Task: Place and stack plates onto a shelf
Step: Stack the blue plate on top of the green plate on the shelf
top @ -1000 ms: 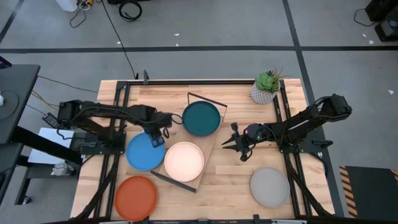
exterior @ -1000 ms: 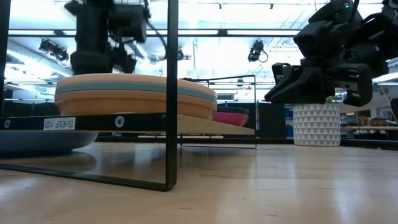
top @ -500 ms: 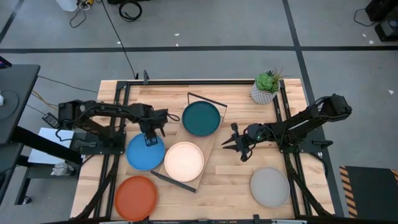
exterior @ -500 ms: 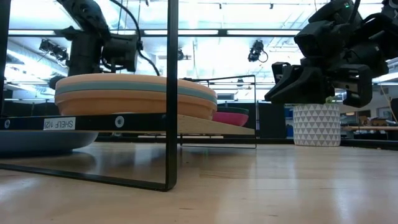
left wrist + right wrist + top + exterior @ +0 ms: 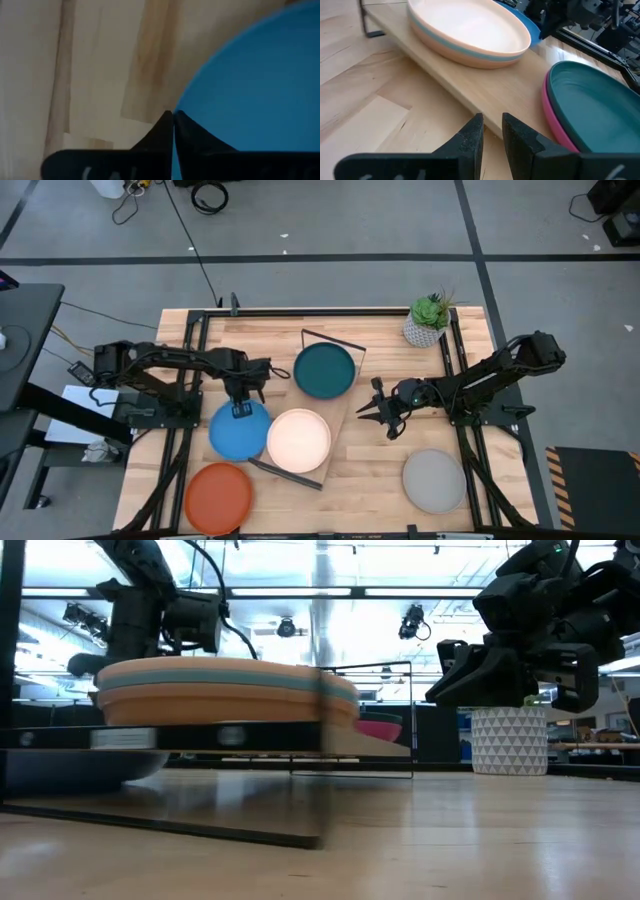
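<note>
- The left gripper [image 5: 243,408] is clamped on the rim of the blue plate [image 5: 240,430], its fingers [image 5: 165,131] pinched together over the plate's edge in the left wrist view.
- The blue plate lies flat on the slatted tabletop [image 5: 375,470], its edge touching or tucked under the shelf [image 5: 340,418] beside the cream plate [image 5: 299,440].
- The shelf sits at a slant near the tabletop's middle, with black wire frames at both short ends.
- The cream plate tops a stack at the shelf's nearer end; a light blue band and a peach-coloured plate show beneath it.
- The dark teal plate [image 5: 324,370] rests on the magenta plate [image 5: 551,120] at the shelf's far end.
- The orange-red plate [image 5: 218,497] lies at the front left corner, the grey plate [image 5: 433,480] near the front right.
- The right gripper [image 5: 368,413] hangs above the tabletop just right of the shelf, its fingers a narrow slit apart, gripping nothing.
- A potted plant [image 5: 428,320] stands at the back right corner.
</note>
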Available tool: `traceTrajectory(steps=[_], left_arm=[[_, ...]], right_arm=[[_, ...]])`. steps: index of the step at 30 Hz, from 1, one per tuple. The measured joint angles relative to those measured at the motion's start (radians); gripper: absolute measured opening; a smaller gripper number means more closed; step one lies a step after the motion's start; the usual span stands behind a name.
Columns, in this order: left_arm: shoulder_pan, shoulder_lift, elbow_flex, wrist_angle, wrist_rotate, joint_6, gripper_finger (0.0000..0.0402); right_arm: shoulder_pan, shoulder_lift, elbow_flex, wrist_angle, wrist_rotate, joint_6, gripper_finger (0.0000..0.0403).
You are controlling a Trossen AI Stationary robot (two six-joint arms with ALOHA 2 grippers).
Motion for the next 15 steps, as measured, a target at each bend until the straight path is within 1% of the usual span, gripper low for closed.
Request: traceTrajectory(steps=[3,6,10,15], left_arm=[[-0.010,0.000,0.042,-0.032,-0.003,-0.009,0.0008],[-0.010,0.000,0.115,-0.117,-0.051,-0.001,0.0004],[-0.008,0.000,0.243,-0.224,-0.101,0.028,0.0003],[0.013,0.000,0.419,-0.348,-0.108,0.061,0.0002]], right_arm=[[0.000,0.000,0.000,0.000,0.000,0.000,0.0077],[0.000,0.000,0.000,0.000,0.000,0.000,0.0077],[0.000,0.000,0.000,0.000,0.000,0.000,0.0077],[0.000,0.000,0.000,0.000,0.000,0.000,0.0077]])
